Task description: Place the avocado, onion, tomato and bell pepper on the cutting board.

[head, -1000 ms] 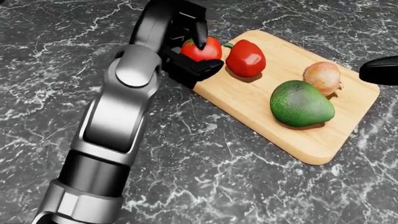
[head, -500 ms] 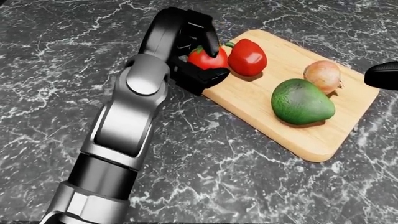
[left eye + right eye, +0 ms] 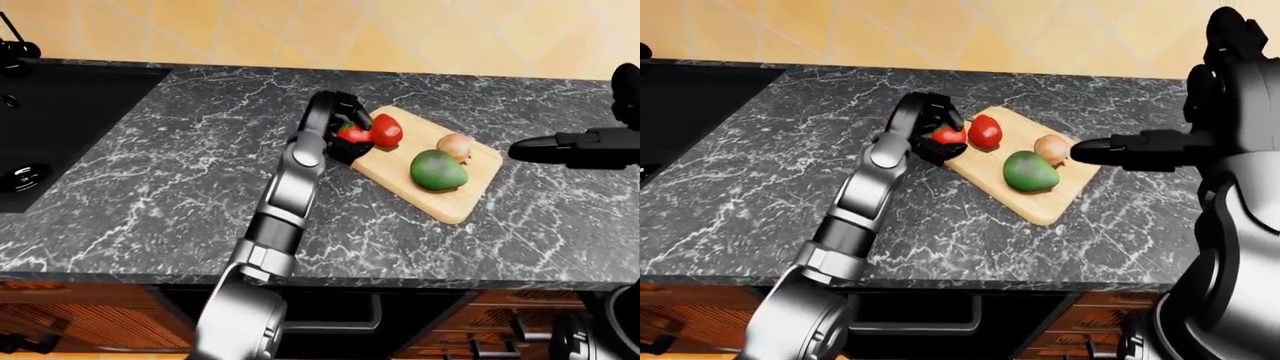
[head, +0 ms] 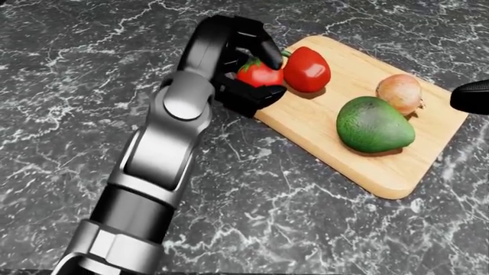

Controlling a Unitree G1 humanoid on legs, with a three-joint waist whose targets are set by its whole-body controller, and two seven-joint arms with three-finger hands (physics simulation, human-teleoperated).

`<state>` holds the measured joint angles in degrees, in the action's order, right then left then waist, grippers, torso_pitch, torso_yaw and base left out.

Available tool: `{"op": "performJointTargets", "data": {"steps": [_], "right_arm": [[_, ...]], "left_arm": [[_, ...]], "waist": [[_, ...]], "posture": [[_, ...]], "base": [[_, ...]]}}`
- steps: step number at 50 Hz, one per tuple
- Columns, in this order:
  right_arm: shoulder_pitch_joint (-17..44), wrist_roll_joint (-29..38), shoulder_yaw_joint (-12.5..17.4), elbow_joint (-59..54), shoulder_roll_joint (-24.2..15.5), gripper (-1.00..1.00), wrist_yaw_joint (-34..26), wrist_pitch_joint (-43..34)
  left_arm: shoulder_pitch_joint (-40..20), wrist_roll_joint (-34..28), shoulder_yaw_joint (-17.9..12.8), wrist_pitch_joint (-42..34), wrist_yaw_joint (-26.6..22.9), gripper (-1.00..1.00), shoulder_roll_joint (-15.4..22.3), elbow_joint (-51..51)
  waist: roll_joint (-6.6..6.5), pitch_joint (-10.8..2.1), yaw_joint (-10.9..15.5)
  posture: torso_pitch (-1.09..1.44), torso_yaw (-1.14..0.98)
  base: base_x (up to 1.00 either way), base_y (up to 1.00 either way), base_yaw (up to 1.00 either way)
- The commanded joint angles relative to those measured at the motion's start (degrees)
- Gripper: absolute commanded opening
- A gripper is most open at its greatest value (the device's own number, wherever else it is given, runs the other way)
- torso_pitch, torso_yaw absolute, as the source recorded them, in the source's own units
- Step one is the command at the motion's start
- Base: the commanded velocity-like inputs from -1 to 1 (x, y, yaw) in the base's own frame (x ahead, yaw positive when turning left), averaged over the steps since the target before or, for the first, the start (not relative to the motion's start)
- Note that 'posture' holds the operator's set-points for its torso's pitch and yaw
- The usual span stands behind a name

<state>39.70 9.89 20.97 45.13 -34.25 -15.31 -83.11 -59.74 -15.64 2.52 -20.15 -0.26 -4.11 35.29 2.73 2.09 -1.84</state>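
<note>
Your left hand [image 4: 246, 63] is clenched around the tomato [image 4: 257, 74], fingers curled over its top and thumb beneath, holding it at the left edge of the cutting board [image 4: 336, 137] in the head view. The tomato sits just beside the bell pepper [image 4: 307, 69], nearly touching it. The bell pepper, the avocado [image 4: 374, 126] and the onion [image 4: 399, 93] all rest on the board; avocado and onion lie close together toward its right end. Your right hand [image 3: 1140, 152] hovers to the right of the board, near the onion, holding nothing; whether its fingers are spread, I cannot tell. The board lies on the dark marble counter [image 4: 69, 86].
</note>
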Motion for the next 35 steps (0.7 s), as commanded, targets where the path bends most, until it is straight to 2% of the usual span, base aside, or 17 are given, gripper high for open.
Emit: {"op": "performJointTargets", "data": {"steps": [1,13,16,24,26,32,35], "right_arm": [[1.1,0.5,0.6,0.8,-0.8,1.0,0.3,1.5],[0.6,0.5,1.3,1.7,-1.3,1.0,-0.3,0.8],[0.9,0.5,1.3,1.3,-1.3,1.0,-0.2,0.9],[2.0,0.7,-0.3,-1.0,-0.5,1.0,1.1,2.6],[2.3,0.7,-0.2,-1.1,-0.8,1.0,0.9,2.4],[1.8,0.5,0.6,0.1,-1.5,1.0,0.2,1.5],[1.6,0.5,0.8,0.3,-1.5,1.0,0.1,1.5]], "left_arm": [[-2.4,-0.1,-0.1,2.1,0.5,-0.51,0.0,-2.6],[-2.4,-0.1,-0.2,2.2,0.6,-0.39,-0.1,-2.4],[-2.6,-0.1,-0.1,2.0,0.5,-0.26,-0.2,-2.5],[-2.8,0.0,-0.2,2.1,0.5,-0.18,-0.1,-2.1],[-2.9,0.0,-0.3,2.1,0.5,-0.09,-0.1,-2.1],[-2.8,-0.2,-0.1,2.0,0.5,-0.06,0.0,-2.2],[-2.7,-0.3,-0.2,2.1,0.6,0.02,0.1,-2.2]], "waist": [[0.4,-1.61,0.0],[0.44,-1.58,0.0],[0.43,-1.58,0.0],[0.31,-1.6,-0.2],[0.29,-1.62,-0.2],[0.27,-1.56,-0.1],[0.33,-1.54,-0.1]], "posture": [[0.0,-0.09],[0.0,-0.09],[0.0,-0.09],[0.0,-0.09],[0.0,-0.09],[0.0,-0.09],[0.0,-0.09]], "base": [[0.0,0.0,0.0],[0.0,0.0,0.0],[0.0,0.0,0.0],[0.0,0.0,0.0],[0.0,0.0,0.0],[0.0,0.0,0.0],[0.0,0.0,0.0]]}}
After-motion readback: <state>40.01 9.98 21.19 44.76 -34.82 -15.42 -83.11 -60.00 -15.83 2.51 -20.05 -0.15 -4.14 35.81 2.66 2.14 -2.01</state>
